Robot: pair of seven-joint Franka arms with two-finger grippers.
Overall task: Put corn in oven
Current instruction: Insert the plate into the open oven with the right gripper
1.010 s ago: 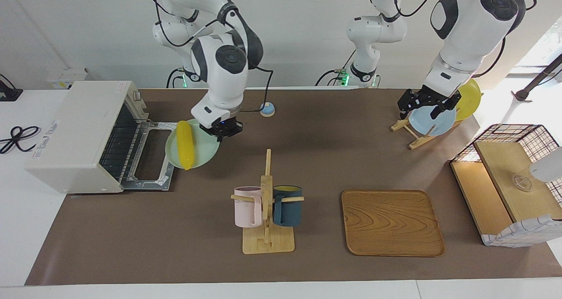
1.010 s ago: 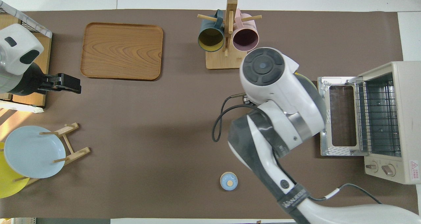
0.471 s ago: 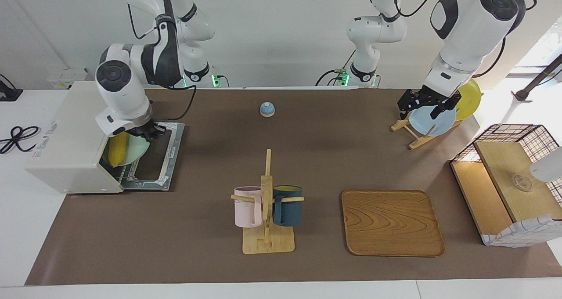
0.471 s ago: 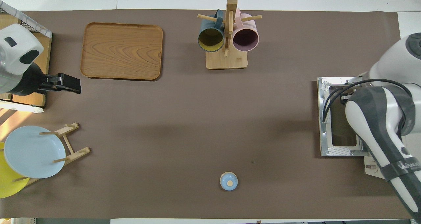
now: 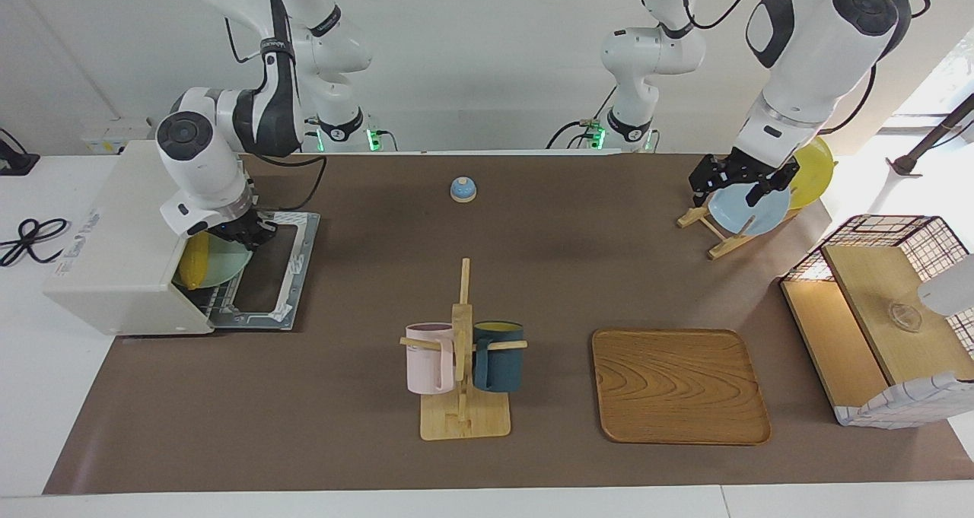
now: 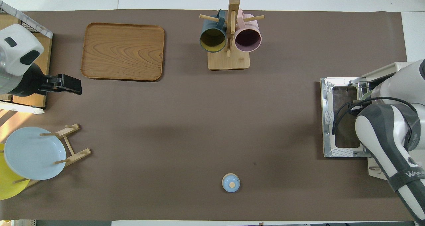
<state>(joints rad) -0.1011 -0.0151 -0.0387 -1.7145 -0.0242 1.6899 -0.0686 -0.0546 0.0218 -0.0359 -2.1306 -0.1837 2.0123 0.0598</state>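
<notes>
I see the corn (image 5: pixel 193 260) lying on a pale green plate (image 5: pixel 226 259), both just inside the oven (image 5: pixel 125 236) mouth, above its dropped door (image 5: pixel 270 274). R gripper (image 5: pixel 247 233) sits at the plate's rim over that door, fingers together on the plate edge. R arm comes from its base, elbow bent high, forearm angled down to the oven's front, wrist turned toward the opening; in the overhead view its forearm covers most of the oven. L gripper (image 5: pixel 736 181) hangs well apart from the oven, toward the left arm's end of the surface (image 5: pixel 533 236), beside the blue plate (image 5: pixel 749 210) in the rack, fingers apart, arm waiting. Mug stand (image 5: pixel 463 366) is farther from the robots than the oven.
</notes>
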